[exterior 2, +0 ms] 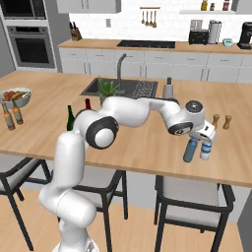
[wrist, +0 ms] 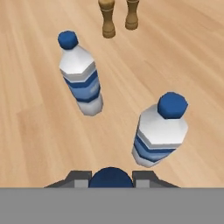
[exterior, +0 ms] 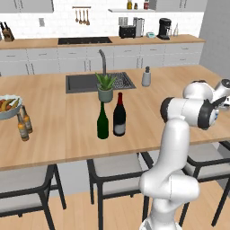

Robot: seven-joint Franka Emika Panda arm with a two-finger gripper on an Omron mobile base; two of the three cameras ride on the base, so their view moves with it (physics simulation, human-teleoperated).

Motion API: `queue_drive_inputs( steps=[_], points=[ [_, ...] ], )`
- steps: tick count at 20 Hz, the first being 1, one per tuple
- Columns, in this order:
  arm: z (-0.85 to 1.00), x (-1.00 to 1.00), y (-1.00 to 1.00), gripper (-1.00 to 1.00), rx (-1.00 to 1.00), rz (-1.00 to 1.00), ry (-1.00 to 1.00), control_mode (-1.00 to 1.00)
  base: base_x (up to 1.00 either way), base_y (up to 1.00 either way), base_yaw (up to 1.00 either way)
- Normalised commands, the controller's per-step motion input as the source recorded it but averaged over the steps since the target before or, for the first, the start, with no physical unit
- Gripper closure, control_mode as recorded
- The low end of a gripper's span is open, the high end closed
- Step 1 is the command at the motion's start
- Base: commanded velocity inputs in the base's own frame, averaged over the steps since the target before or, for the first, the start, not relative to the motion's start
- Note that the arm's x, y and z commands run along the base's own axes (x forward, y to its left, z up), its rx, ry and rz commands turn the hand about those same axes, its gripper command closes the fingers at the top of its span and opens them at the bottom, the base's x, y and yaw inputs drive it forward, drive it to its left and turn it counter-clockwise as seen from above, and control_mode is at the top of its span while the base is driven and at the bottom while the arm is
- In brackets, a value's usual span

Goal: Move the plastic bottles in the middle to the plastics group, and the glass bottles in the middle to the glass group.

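Observation:
My gripper is shut on the top of the blue-tinted plastic bottle, which hangs upright with its base at or just above the counter. In the hand view its dark blue cap sits between the fingertips. Right beside it stand the plastics group's clear, blue-labelled water bottles; one of them nearly touches the held bottle. The glass bottles, a dark green wine bottle and a black, red-topped one, stand mid-counter. The amber glass group stands far left.
Two brown shakers stand just behind the water bottles. A fruit bowl sits by the amber bottles. A potted plant, a sink and a soap dispenser lie behind the wine bottles. Chairs line the counter's near edge.

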Motion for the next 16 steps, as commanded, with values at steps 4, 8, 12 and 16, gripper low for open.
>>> queue_drive_inputs(
  steps=[4, 8, 12, 16],
  points=[
    [-0.22, 0.06, -0.09, 1.00, 0.00, 0.00, 0.00, -1.00, 0.00, 0.00, 0.00],
    [-0.22, 0.07, -0.04, 1.00, 0.00, 0.00, 0.00, -1.00, 0.00, 0.00, 0.00],
    [-0.17, 0.15, 0.00, 1.00, 0.00, 0.00, 0.00, -1.00, 0.00, 0.00, 0.00],
    [-0.10, 0.24, -0.03, 1.00, 0.00, 0.00, -0.01, -1.00, 0.00, 0.00, 0.00]
  ],
)
